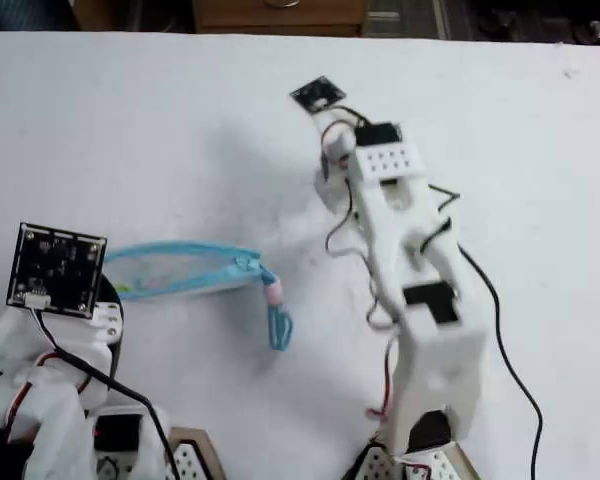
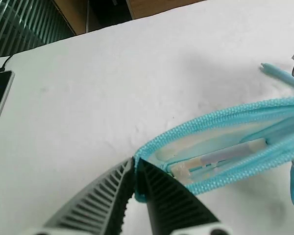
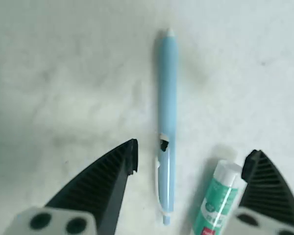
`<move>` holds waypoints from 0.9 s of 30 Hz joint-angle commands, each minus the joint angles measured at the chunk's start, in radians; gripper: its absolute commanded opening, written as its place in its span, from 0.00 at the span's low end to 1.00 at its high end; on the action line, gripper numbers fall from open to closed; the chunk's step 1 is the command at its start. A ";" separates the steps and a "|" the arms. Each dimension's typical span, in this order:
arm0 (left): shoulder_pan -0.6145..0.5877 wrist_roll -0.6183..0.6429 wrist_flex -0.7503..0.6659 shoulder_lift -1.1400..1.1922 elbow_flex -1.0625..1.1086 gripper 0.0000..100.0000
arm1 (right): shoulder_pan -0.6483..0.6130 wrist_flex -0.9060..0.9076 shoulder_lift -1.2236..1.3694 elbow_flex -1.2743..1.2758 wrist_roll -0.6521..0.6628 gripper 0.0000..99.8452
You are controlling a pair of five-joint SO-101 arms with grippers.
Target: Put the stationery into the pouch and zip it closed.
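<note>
The left gripper (image 2: 135, 166) has its fingers pinched shut on the end of the open pouch (image 2: 206, 139). The pouch lies at 9 o'clock from the centre of the desk (image 1: 160, 120), with stationery (image 2: 230, 152) inside. At 1 o'clock from the pouch, the right gripper (image 3: 192, 152) hangs with its fingers spread wide over a blue pen (image 3: 167, 98) and a glue stick (image 3: 219, 198).

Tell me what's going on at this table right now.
The left gripper is shut on one end of the blue pouch. The pouch's zipper is open, and some stationery already lies inside. The right gripper is open above a light blue pen and a glue stick, which lie side by side on the white table. Neither is picked up yet, so packing is partway done and zipping remains.
</note>
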 commanded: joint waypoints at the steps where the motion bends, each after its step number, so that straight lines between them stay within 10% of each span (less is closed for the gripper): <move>1: -0.005 0.005 0.014 0.064 0.012 0.02 | -0.002 0.160 0.262 -0.374 0.012 0.33; 9: -0.005 0.005 0.014 0.064 0.012 0.02 | -0.061 0.438 0.679 -0.988 0.012 0.28; 14: -0.005 0.005 0.014 0.064 0.012 0.02 | -0.061 0.438 0.719 -1.002 0.012 0.01; 27: -0.005 0.005 0.014 0.064 0.012 0.02 | -0.021 0.440 0.338 -0.914 -0.058 0.02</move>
